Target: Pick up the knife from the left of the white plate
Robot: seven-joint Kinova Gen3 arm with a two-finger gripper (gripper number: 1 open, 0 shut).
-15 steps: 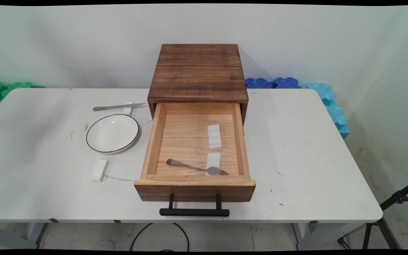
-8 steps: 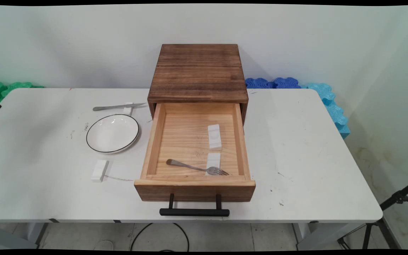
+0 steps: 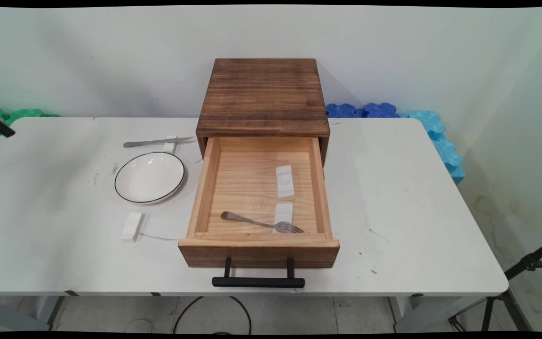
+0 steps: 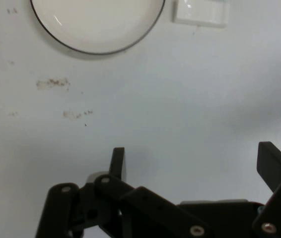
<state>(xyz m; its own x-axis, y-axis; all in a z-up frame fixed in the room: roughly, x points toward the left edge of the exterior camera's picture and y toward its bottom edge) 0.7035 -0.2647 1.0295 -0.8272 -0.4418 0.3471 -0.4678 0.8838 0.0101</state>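
On the white table (image 3: 393, 197) before me, a wooden box (image 3: 264, 94) is sitting with its drawer (image 3: 257, 247) standing pulled out toward the near edge, a fork (image 3: 261, 222) lying across a white rest (image 3: 283, 214) inside, while a black-rimmed plate (image 3: 149, 177) is lying to its left.

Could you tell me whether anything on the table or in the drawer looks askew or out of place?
Only slightly: the fork in the open drawer lies diagonally, its tines across a white rest. Nothing looks spilled or damaged.
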